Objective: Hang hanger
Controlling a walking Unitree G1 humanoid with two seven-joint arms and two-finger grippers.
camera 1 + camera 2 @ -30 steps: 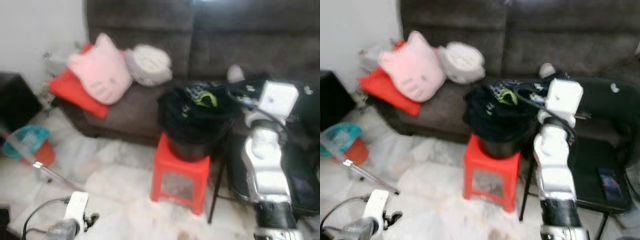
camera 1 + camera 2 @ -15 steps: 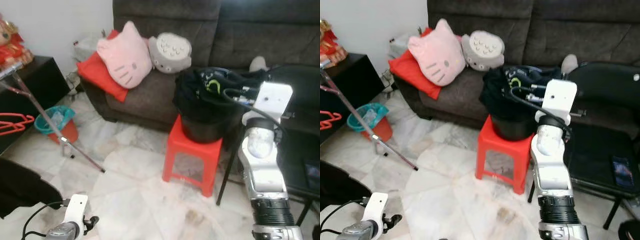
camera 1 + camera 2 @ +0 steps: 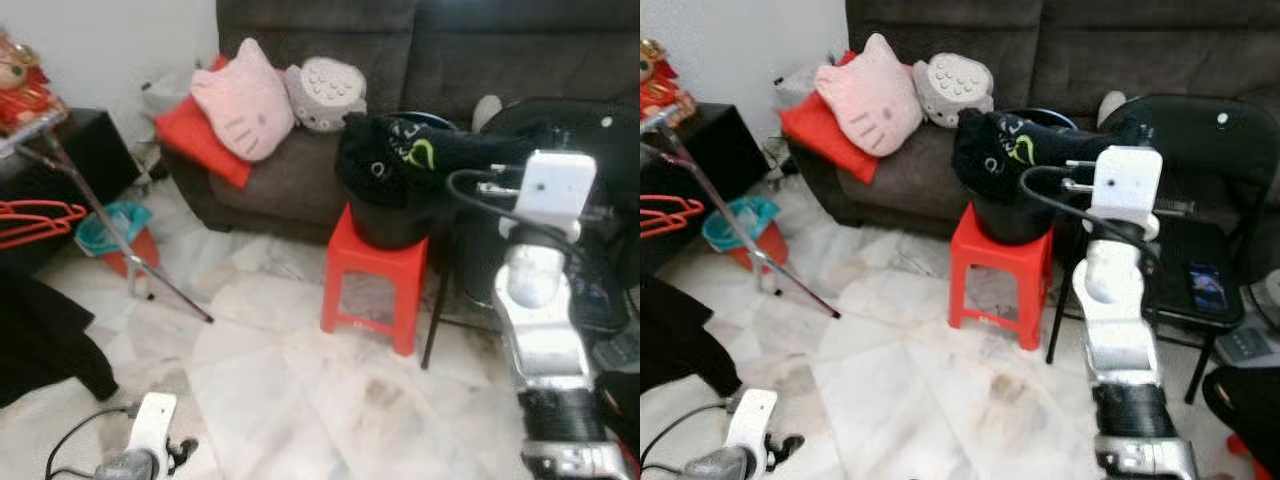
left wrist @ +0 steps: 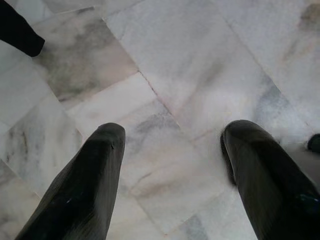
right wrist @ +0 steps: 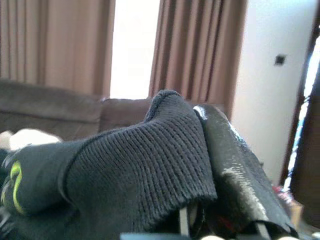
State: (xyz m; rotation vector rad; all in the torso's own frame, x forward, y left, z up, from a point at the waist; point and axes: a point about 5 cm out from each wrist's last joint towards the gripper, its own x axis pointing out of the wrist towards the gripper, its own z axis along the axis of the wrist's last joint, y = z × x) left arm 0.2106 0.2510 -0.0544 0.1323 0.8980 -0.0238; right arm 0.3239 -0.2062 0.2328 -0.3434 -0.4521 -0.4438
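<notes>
Red hangers (image 3: 35, 222) hang at the far left beside the slanted metal legs of a clothes rack (image 3: 100, 215). A black garment with a green logo (image 3: 400, 160) lies over a dark bucket (image 3: 385, 225) on a red stool (image 3: 370, 290) and stretches right toward my raised right arm (image 3: 540, 290). In the right wrist view my right gripper (image 5: 200, 150) is shut on that garment's black knitted fabric (image 5: 135, 170). My left gripper (image 4: 172, 145) hangs low and open over the marble floor.
A dark sofa (image 3: 500, 60) carries a pink cat cushion (image 3: 240, 100), a grey cushion (image 3: 325, 90) and a red cushion. A black folding chair (image 3: 1200, 290) with a phone stands on the right. Black clothing (image 3: 45, 340) hangs lower left. A teal and orange bin (image 3: 110, 235) sits by the rack.
The camera has shifted. The black garment now stretches out of the bucket toward my right gripper instead of lying heaped in it. My right arm stands further right.
</notes>
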